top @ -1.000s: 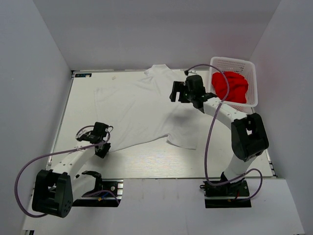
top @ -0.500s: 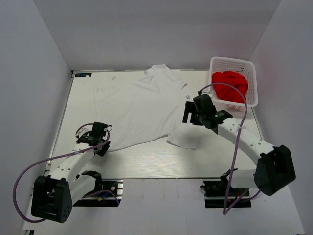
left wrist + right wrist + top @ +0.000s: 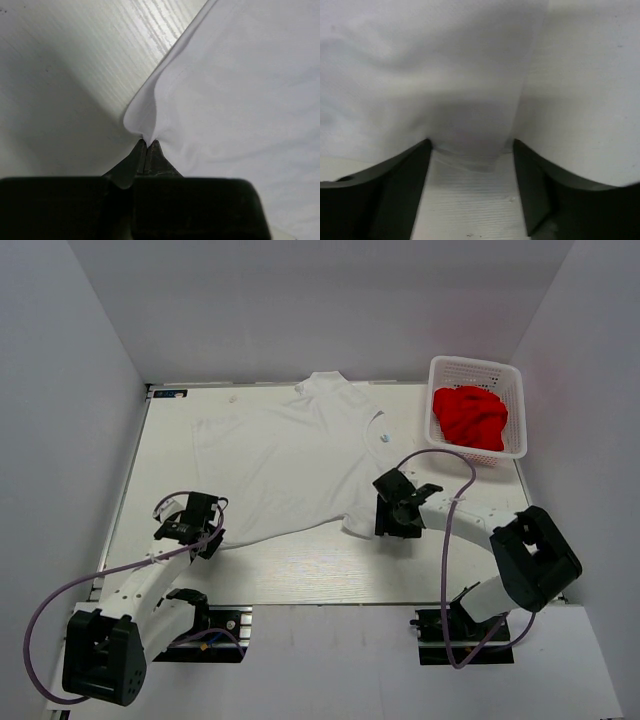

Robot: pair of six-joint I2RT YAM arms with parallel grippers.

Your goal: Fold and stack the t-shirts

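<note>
The white t-shirt [image 3: 290,455] lies spread flat on the table, collar at the right edge. My left gripper [image 3: 213,537] is shut on its near left hem corner; in the left wrist view the cloth [image 3: 240,100] puckers into the closed gripper [image 3: 148,143]. My right gripper [image 3: 388,524] is open and low over the shirt's near sleeve. In the right wrist view that sleeve [image 3: 470,110] lies between the spread gripper [image 3: 471,145]. The red t-shirt [image 3: 470,417] is crumpled in the basket.
The white lattice basket [image 3: 515,390] stands at the far right corner of the table. Bare tabletop [image 3: 300,570] runs along the near edge in front of the shirt. White walls enclose the table on three sides.
My right arm has swung from the far side near the shirt's shoulder back to the near sleeve and lowered. The left gripper has closed on its corner.
</note>
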